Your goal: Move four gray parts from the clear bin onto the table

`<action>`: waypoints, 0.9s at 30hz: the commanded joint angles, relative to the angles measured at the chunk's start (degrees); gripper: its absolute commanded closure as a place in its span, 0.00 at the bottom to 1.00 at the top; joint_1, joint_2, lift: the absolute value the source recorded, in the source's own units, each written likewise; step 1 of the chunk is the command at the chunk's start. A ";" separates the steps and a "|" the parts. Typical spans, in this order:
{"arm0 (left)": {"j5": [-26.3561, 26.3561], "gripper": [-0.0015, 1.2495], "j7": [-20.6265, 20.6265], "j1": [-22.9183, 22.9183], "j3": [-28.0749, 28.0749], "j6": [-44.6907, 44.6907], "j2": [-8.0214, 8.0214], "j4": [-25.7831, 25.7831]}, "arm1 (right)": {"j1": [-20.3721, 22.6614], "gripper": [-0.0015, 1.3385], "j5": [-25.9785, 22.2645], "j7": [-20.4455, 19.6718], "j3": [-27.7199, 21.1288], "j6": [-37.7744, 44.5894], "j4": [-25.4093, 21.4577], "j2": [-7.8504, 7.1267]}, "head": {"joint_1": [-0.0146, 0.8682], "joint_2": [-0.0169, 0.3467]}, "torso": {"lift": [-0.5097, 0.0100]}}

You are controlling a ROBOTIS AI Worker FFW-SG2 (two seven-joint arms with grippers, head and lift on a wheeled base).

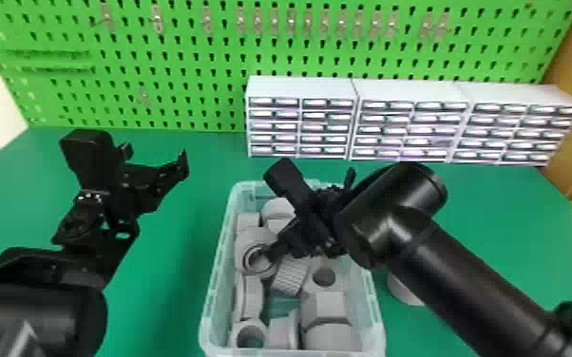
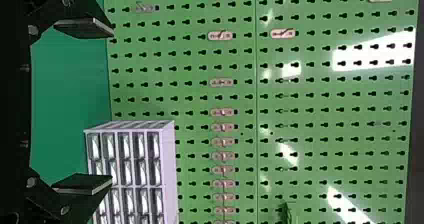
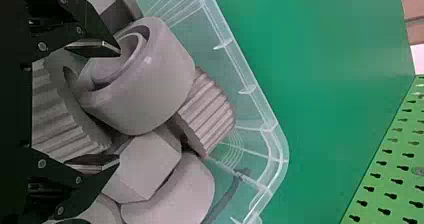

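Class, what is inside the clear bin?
The clear bin holds gray parts, some ribbed, heaped together. In the head view, the right gripper hides some; whatever lies beneath them is covered.

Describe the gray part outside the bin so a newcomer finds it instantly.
On the green table, find the clear bin holding a heap of gray parts. Just right of it, partly hidden by the black right arm, is the gray part. It rests on the tabletop; its neighbours are inside the bin.
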 commanded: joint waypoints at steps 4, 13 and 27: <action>0.00 0.19 0.00 -0.25 -0.16 0.00 0.18 0.00 | -0.01 0.38 2.01 -0.47 -0.09 -0.25 0.64 0.37 | 0.78 0.14 | 0.89; 0.00 0.19 0.00 -0.60 -0.34 0.00 0.44 0.09 | -0.28 0.38 3.59 -0.47 0.18 -1.92 2.48 1.07 | 0.78 0.14 | 0.89; 0.00 0.19 0.00 -1.31 -0.78 0.00 0.70 0.35 | -1.07 0.38 3.33 -0.55 0.70 -3.42 3.36 1.51 | 0.78 0.14 | 0.89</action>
